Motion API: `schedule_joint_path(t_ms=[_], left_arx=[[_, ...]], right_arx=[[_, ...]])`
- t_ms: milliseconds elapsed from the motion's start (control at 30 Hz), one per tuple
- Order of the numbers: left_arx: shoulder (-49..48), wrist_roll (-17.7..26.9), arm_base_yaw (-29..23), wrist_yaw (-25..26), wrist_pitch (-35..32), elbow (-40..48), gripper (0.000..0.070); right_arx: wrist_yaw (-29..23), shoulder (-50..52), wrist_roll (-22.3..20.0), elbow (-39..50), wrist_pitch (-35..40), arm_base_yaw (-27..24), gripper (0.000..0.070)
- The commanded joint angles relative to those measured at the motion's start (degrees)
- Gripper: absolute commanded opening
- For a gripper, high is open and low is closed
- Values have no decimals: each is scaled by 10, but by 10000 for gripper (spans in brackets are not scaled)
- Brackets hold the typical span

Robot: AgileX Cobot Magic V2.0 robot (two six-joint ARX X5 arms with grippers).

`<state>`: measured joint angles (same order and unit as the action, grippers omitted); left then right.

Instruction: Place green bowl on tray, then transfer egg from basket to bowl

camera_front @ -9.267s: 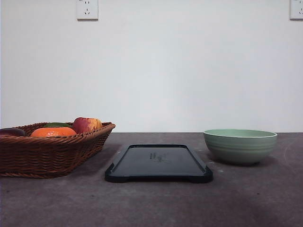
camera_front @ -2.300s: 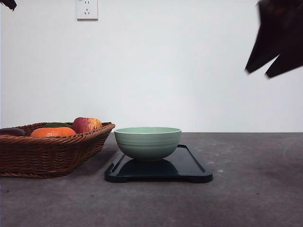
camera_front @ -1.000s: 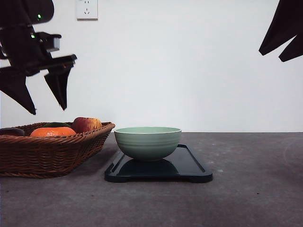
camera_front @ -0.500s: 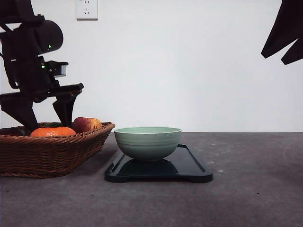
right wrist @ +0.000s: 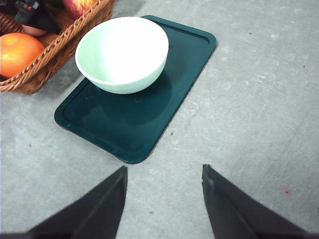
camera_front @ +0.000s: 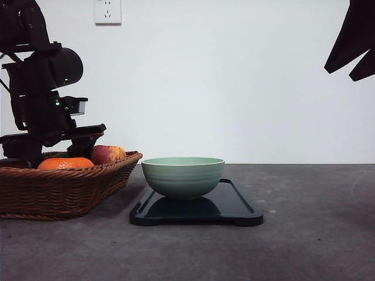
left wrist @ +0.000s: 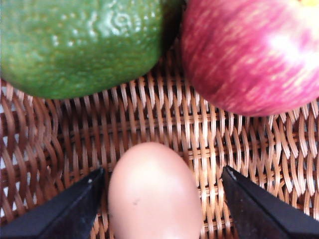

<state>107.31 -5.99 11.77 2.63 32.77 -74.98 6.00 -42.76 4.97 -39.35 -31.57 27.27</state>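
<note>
The round pale sage-green ridged bowl (camera_front: 183,176) sits on the flat black rectangular tray (camera_front: 237,205), toward its 9 o'clock end in the front view. The smooth tan egg (left wrist: 153,194) lies on the floor of the wide brown woven wicker basket (camera_front: 64,188), a green citrus fruit (left wrist: 82,42) at its 11 o'clock and a red apple (left wrist: 254,52) at its 1 o'clock. The left gripper (left wrist: 162,209) straddles the egg, fingers wide, not yet closed on it. The right gripper (right wrist: 164,191) hangs spread above the grey table (right wrist: 249,99), well apart from the tray.
</note>
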Motion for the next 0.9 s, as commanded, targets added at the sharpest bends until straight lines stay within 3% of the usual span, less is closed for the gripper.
schedule_joint_path(t_ms=[0,100,167,567,867], left_arx=[[12,-9,2,-3,-6,-13,433],[12,-10,2,-3,-6,-13,300],[12,-10,2,-3,-6,-13,255],[5,-10,2,-3,14,-14,255],[-54,-7,2,-3,19,-14,255]], right_arx=[[-1,-2,7,-1,1,3,289],[-1,-2,8,-1,1,3,289],[-1,-2,9,-1,1,3,289],[-5,-2,11,-1,1,3,289],[-5,-2,11,-1,1,3,289]])
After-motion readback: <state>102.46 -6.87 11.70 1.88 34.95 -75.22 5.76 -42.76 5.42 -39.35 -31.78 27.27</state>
